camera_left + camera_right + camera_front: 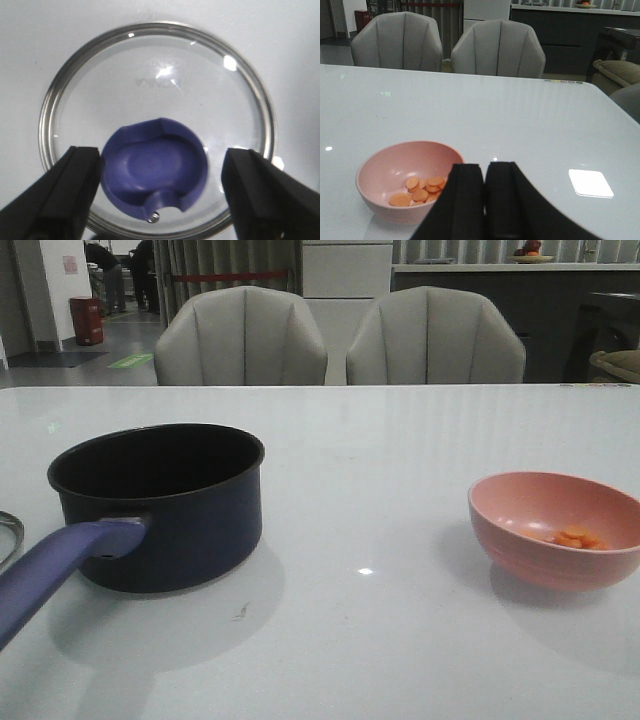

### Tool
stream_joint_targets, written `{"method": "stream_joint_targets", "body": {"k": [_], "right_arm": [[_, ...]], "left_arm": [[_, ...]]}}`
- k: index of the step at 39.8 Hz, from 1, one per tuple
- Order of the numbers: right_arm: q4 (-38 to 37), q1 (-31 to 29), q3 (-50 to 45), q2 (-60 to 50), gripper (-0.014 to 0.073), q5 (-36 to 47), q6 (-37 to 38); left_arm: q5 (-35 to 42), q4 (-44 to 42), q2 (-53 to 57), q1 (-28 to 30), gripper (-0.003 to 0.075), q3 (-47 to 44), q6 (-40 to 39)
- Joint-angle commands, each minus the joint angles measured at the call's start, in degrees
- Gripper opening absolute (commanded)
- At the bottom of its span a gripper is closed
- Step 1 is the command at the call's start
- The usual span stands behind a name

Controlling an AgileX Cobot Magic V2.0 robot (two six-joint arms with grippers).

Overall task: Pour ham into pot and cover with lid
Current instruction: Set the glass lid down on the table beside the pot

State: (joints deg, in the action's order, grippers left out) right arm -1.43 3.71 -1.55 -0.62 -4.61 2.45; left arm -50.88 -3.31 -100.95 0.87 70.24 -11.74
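Black, my left gripper hangs spread wide straight above the lid, one finger on each side of its blue notched knob, with a clear gap on both sides and nothing held; whether the tips reach the glass I cannot tell. That lid lies flat on the white table, its thin metal rim a full ring around clear glass, and in the front view only a sliver of that rim shows at the far left edge, just beside the handle of the pot. My right gripper has its two black fingers pressed together, only a thin seam between them, and they grasp nothing. Just beyond them and to one side sits the pink bowl, with the ham in a small heap of orange slices at its bottom; my fingers overlap the bowl's rim in the wrist view, but I cannot tell whether they touch it. Seen from the front, the dark navy pot stands upright on the left half of the table, uncovered, its black interior too dark to judge and its purple-blue handle reaching toward me, while the bowl rests well apart on the right. Past the table's far edge stand two grey chairs side by side.
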Motion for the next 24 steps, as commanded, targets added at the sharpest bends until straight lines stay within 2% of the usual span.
{"method": "stream_joint_targets", "body": {"k": [1, 9, 16, 24], "right_arm": [[-1.02, -0.41, 0.29, -1.10, 0.0148, 4.61, -0.08], [-1.02, -0.41, 0.29, -1.10, 0.0148, 4.61, -0.08], [-1.02, -0.41, 0.29, -1.10, 0.0148, 4.61, -0.08], [-1.02, -0.41, 0.29, -1.10, 0.0148, 4.61, -0.08]], "left_arm": [[0.64, 0.09, 3.23, -1.74, 0.0512, 1.66, 0.54], [1.17, 0.24, 6.09, -4.33, 0.0512, 1.66, 0.54], [3.66, 0.11, 16.16, -6.32, 0.0512, 0.41, 1.59], [8.68, 0.22, 30.38, -8.38, 0.0512, -6.99, 2.89]]}}
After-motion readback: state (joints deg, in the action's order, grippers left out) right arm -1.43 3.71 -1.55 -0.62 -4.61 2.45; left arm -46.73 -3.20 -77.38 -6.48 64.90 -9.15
